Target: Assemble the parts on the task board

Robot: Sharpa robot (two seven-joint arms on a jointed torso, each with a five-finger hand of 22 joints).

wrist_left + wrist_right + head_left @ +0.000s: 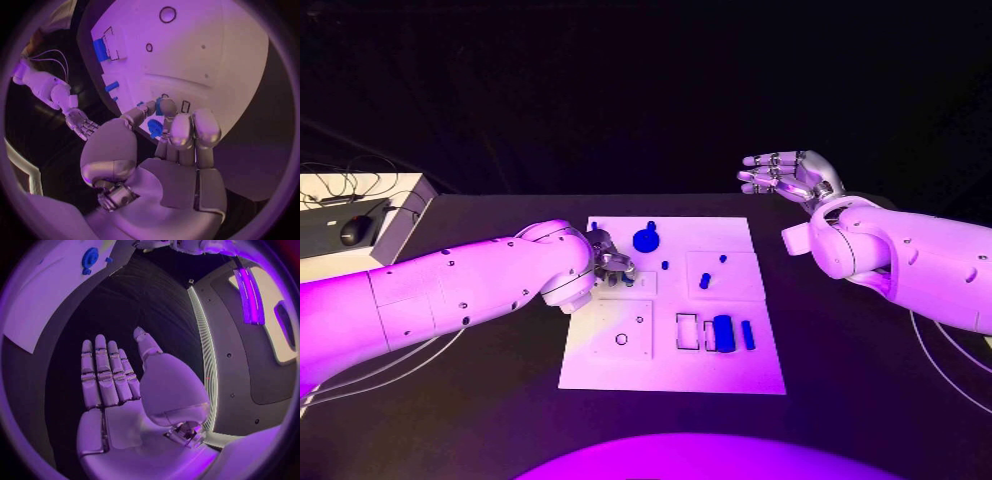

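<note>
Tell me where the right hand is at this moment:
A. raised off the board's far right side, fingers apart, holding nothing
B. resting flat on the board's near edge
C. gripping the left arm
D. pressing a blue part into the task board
A: the right hand hangs beyond the task board with its fingers spread and nothing in them, while the left hand works over the board.
</note>
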